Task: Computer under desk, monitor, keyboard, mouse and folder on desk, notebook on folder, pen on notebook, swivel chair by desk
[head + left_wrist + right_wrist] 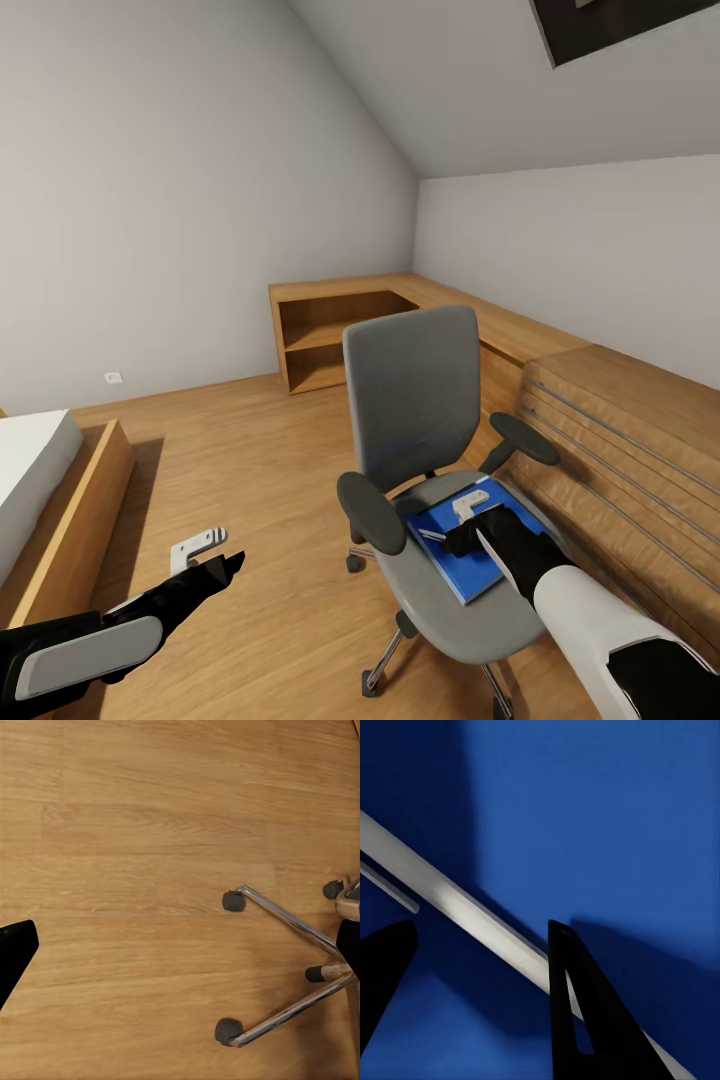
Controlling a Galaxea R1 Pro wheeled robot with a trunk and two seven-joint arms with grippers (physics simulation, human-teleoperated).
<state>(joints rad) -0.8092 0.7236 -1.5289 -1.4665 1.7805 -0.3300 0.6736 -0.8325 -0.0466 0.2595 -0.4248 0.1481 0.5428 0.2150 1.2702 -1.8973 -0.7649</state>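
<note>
Blue folder (478, 560), flat, matte cover, lies on the grey seat of the swivel chair (415, 390), toward the seat's right edge. A thin silvery pen (457, 907) crosses it diagonally, smooth and glossy.

Right gripper (462, 538) sits low over the folder; in the right wrist view its dark fingers (585, 1012) stand apart, straddling the pen, nothing clamped.

Left gripper (205, 560) hangs over the plank wood floor (135, 832) near the chair's chrome legs and casters; cannot tell its opening.

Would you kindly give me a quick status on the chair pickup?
Right end effector open, low over the blue folder on the chair, straddling the pen. Left end effector idle above floor. Nothing blocking.
</note>
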